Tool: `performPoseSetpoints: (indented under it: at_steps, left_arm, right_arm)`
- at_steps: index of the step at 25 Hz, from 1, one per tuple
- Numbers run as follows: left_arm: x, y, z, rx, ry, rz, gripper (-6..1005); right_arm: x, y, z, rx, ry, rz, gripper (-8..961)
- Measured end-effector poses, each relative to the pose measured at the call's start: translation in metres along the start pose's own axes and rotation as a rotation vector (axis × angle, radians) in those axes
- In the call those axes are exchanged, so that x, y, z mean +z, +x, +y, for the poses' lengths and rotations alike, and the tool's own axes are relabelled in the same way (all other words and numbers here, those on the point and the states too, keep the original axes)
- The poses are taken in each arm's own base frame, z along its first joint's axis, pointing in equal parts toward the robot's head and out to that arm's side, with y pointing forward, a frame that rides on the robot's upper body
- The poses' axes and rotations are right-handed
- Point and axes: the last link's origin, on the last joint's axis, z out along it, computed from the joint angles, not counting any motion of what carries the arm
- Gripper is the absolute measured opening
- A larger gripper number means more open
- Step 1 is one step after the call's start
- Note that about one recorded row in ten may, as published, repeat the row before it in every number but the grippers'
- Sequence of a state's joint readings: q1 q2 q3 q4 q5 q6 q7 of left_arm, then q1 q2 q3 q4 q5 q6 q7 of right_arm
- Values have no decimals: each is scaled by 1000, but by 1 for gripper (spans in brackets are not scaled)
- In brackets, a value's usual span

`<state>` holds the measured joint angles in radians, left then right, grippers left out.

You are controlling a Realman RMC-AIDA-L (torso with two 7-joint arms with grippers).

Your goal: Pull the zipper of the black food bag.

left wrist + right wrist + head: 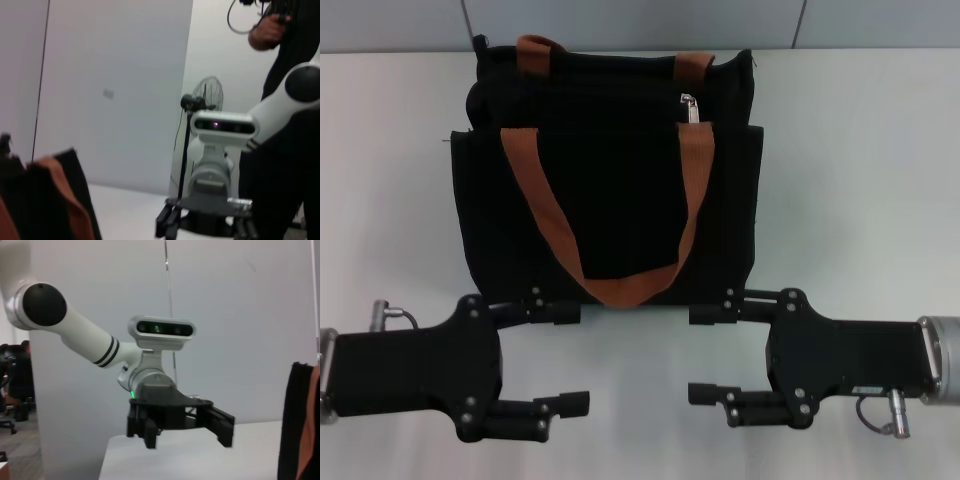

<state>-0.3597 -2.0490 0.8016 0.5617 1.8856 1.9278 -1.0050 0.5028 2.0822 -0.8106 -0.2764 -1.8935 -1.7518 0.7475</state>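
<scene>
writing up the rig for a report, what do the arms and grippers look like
Both grippers, left and right, are matte black with blocky bodies, visible screws and straight black fingers. Silver metal wrist collars with thin cables sit behind them. The wrist views show glossy white arm links, black joint caps, two black bands, and a silver-grey camera bar.

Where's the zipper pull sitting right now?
In the head view, the zipper hangs at the top edge of the black food bag, toward the robot's right, just above where the near orange strap meets the bag.
</scene>
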Motion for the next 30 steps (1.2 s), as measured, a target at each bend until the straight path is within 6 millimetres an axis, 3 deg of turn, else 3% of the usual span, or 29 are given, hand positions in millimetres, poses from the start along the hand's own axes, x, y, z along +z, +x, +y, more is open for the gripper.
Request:
performPoseSetpoints:
  at_steps: [3, 20, 30]
  left_arm:
    - [4, -7, 0, -15, 3, -36, 834]
    - [1, -8, -3, -14, -5, -76, 831]
    - [-11, -8, -3, -52, 30, -76, 830]
  right_arm:
    - [-1, 4, 6, 6, -26, 18, 708]
    - [-7, 6, 8, -14, 4, 12, 708]
    - [-8, 3, 5, -25, 8, 6, 708]
